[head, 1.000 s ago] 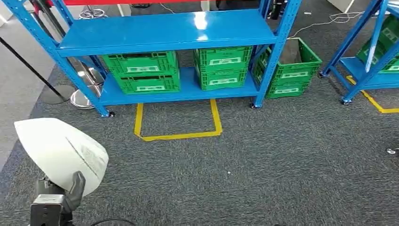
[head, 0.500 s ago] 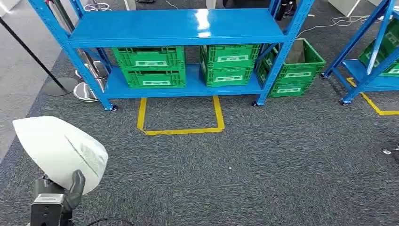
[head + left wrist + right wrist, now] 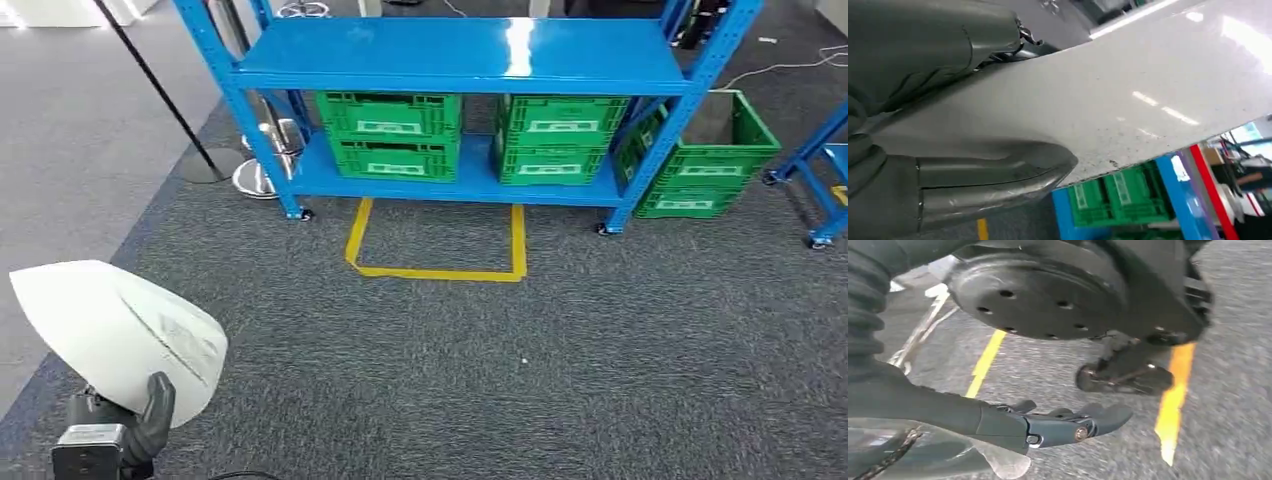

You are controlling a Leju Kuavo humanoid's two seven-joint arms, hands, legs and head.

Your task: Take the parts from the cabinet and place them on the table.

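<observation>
The left hand [image 3: 130, 425] gripped the part [image 3: 115, 335], a pale, shell-like white panel. In the head view the part rose above and ahead of the hand, its broad rounded body fanning upward from the grip and its long axis tilted up and away from the wrist. In the left wrist view the thick grey thumb [image 3: 998, 172] pressed along one face of the part [image 3: 1128, 95], with the rest of the hand on the other face, so the panel was pinched near its lower edge and most of it stood clear beyond the fingers.

The right hand [image 3: 1058, 425] hung low beside the robot's body over the carpet [image 3: 560, 350]; its dark fingers lay fairly straight and held nothing, so it looked released.

The blue shelf unit [image 3: 470, 55] with its green crates [image 3: 395, 135] stood well ahead of the left hand and off to its right. No surface could be made out as the one for setting the part down, so which way it lay from the hand could not be told. By my judgement the carry belonged to the left hand alone, and the panel's overhang would have to be brought over the surface before the grip was let go.
</observation>
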